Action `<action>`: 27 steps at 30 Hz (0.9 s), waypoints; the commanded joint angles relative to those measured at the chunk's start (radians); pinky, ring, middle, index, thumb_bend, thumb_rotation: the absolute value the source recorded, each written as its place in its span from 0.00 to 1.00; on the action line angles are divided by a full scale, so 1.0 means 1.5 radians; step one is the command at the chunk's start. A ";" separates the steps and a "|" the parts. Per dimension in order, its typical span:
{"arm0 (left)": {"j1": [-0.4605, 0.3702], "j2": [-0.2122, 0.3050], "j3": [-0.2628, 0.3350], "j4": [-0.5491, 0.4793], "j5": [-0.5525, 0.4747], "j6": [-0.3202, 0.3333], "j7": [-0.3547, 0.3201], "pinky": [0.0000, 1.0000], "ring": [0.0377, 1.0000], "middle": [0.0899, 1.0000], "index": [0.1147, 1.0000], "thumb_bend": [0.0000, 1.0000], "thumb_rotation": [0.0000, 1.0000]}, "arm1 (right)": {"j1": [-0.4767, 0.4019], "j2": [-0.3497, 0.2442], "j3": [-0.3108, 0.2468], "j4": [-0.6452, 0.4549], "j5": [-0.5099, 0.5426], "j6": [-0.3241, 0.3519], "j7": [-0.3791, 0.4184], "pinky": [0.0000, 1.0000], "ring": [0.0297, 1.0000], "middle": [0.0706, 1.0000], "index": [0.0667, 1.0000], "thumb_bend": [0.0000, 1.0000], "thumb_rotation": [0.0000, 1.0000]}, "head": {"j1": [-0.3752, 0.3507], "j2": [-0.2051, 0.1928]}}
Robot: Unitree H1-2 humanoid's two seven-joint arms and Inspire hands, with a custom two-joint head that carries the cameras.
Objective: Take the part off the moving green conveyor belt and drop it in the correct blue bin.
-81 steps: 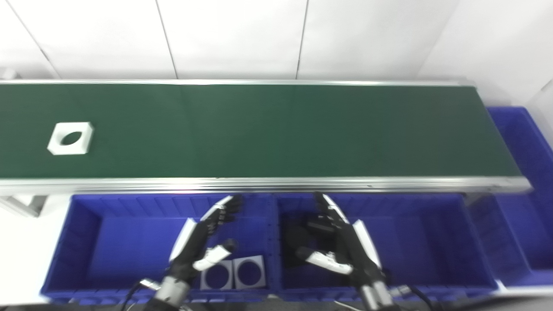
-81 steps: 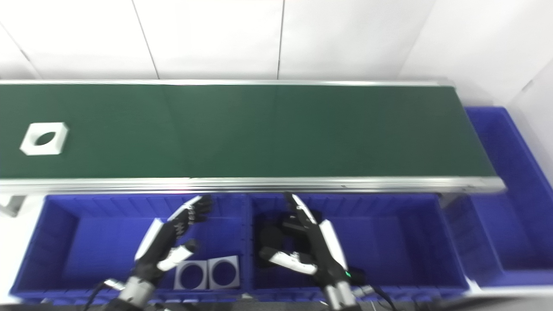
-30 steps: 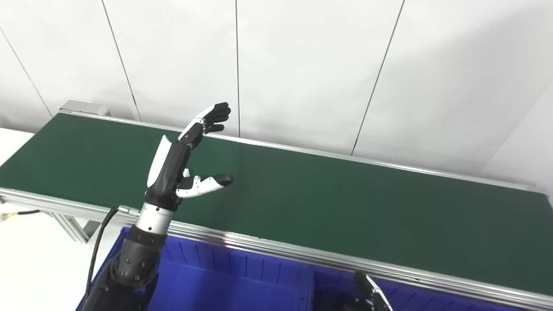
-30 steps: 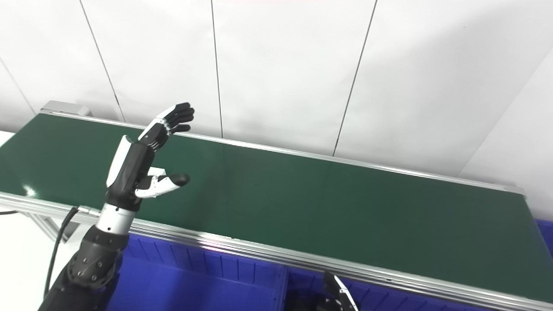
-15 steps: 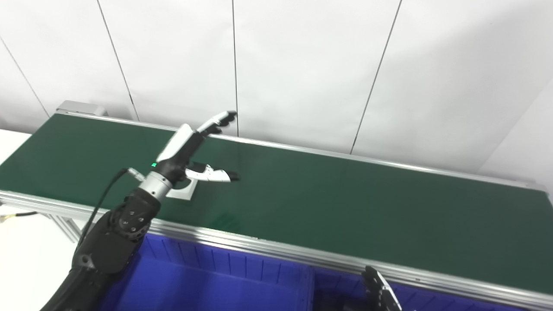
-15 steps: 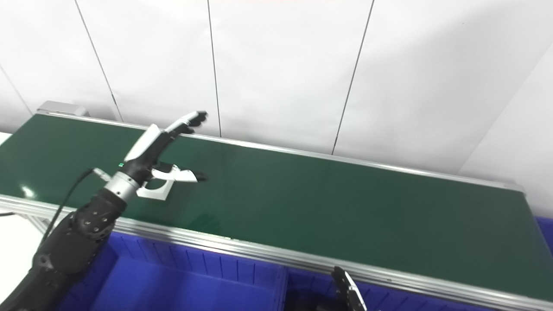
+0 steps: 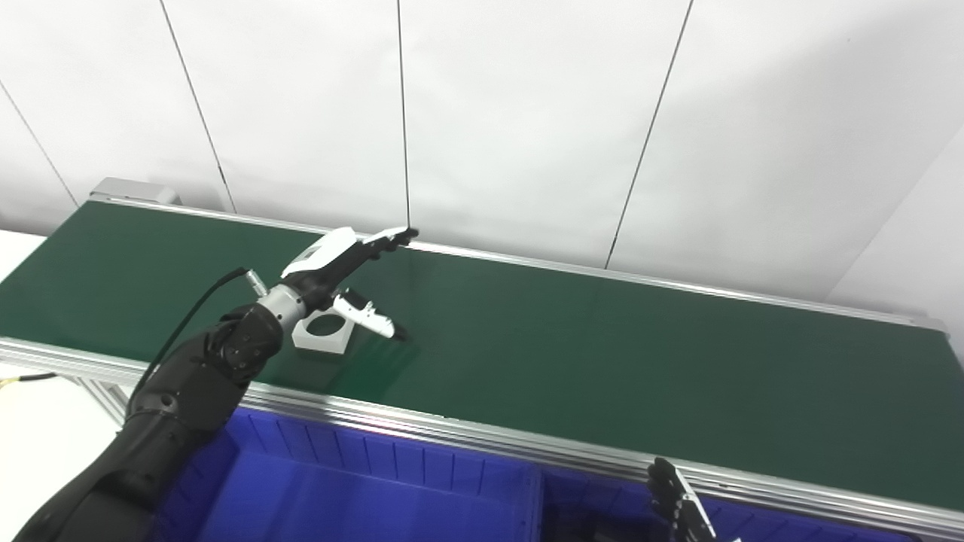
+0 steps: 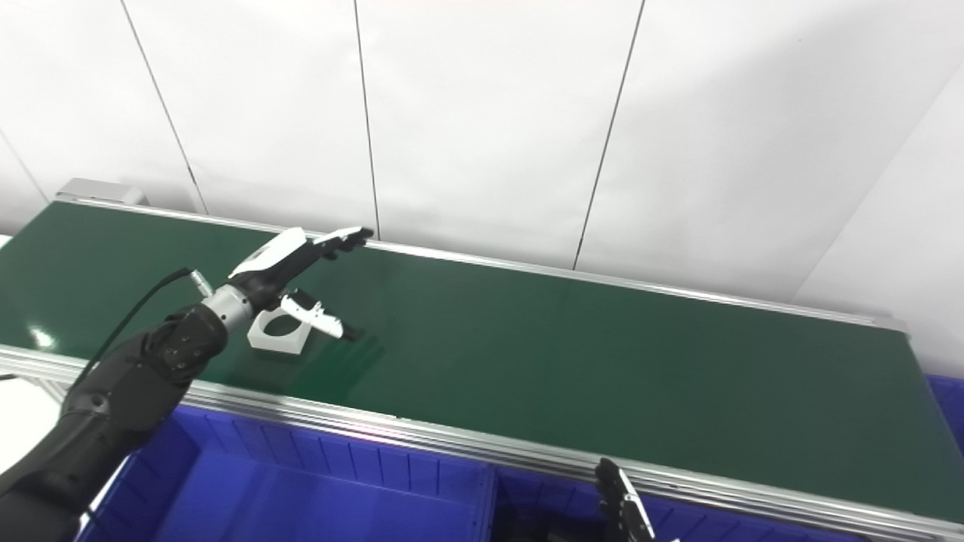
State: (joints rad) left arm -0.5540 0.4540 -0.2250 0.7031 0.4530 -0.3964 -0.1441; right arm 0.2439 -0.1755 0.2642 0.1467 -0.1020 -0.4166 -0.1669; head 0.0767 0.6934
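Note:
A white square part with a round hole [image 7: 322, 334] lies on the green conveyor belt [image 7: 602, 354] at its left side; it also shows in the right eye view [image 8: 277, 334]. My left hand [image 7: 345, 275] is open over the belt, fingers stretched toward the far rail and thumb angled down beside the part's right edge, not gripping it. Only the fingertips of my right hand [image 7: 678, 506] show at the bottom edge over the bins; its state is hidden.
Blue bins [image 7: 392, 497] run along the belt's near side below the aluminium rail [image 7: 467, 435]. A white panelled wall stands behind the belt. A black cable [image 7: 203, 309] hangs from my left wrist.
My left hand has dropped lower over the belt and its thumb has tilted down beside the part. The part now shows more clearly from under the hand. The camera has shifted slightly.

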 commanded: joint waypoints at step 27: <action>-0.026 0.025 -0.078 0.036 0.098 0.106 0.014 0.68 0.78 0.90 0.90 0.78 0.00 | 0.000 -0.009 -0.005 -0.020 0.002 -0.036 -0.005 0.82 0.87 0.88 0.90 0.93 0.63 | 0.011 -0.004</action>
State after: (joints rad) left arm -0.5706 0.4707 -0.3438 0.7544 0.5810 -0.2668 -0.1502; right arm 0.2447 -0.1827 0.2602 0.1456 -0.0969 -0.4166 -0.1666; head 0.0920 0.6872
